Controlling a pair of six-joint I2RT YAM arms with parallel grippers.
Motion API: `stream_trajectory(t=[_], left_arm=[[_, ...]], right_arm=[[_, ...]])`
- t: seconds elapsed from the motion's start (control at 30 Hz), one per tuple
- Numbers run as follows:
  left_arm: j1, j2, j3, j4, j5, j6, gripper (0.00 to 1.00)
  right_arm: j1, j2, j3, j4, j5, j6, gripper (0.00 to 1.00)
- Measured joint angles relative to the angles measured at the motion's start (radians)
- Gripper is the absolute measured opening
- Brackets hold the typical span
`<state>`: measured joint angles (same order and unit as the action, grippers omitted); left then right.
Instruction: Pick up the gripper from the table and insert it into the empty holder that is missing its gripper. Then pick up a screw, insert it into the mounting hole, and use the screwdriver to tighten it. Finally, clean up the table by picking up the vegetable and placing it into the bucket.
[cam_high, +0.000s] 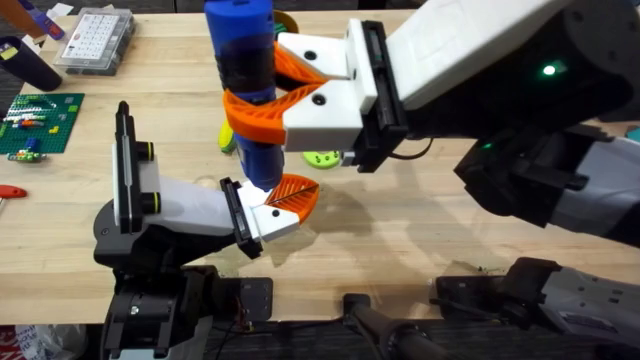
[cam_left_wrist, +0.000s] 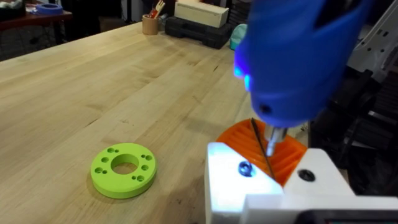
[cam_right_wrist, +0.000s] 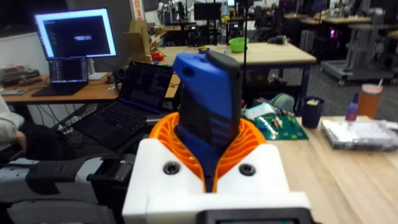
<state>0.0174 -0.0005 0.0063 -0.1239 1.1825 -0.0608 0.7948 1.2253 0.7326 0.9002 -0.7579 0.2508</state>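
step: screw tightening | screwdriver (cam_high: 245, 90) is clamped upright in right gripper (cam_high: 262, 95), bit set on screw (cam_left_wrist: 245, 168) | left gripper (cam_high: 293, 196) is closed | next: steady downward pressure is judged needed

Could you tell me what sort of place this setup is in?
Most likely a robotics lab or workshop: wooden workbenches in rows, a monitor and open laptops on a desk, and a parts organiser box on the work table.
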Motion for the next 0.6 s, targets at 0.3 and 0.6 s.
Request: stream_trajectory(t=[0.3, 0.6], left_arm=[[0.000, 0.001, 0.000, 0.003, 0.003, 0.000, 0.011], [0.000, 0.001, 0.000, 0.003, 0.003, 0.000, 0.011]], right_arm=[[0.000, 0.018, -0.008, 0.003, 0.001, 0.006, 0.036], [0.000, 0.019, -0.006, 0.012, 0.000, 0.012, 0.035]])
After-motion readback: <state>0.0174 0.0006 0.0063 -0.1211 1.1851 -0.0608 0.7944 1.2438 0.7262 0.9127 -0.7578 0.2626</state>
